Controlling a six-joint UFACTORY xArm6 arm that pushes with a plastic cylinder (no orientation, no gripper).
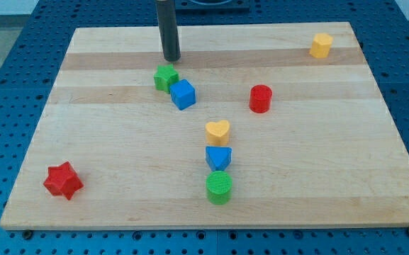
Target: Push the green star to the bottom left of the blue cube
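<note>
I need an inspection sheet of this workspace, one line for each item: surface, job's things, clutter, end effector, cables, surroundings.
Surface: wooden board, light planks, lying flat.
Job's things: green star sits at the upper left of the blue cube, touching it or nearly so.
Clutter: red cylinder; yellow heart, blue triangular block and green cylinder in a column; red star; yellow block near the view's top right.
End effector: no gripper; my tip is just above the green star.
Cables: nothing seen.
Surroundings: blue perforated base around the board.
</note>
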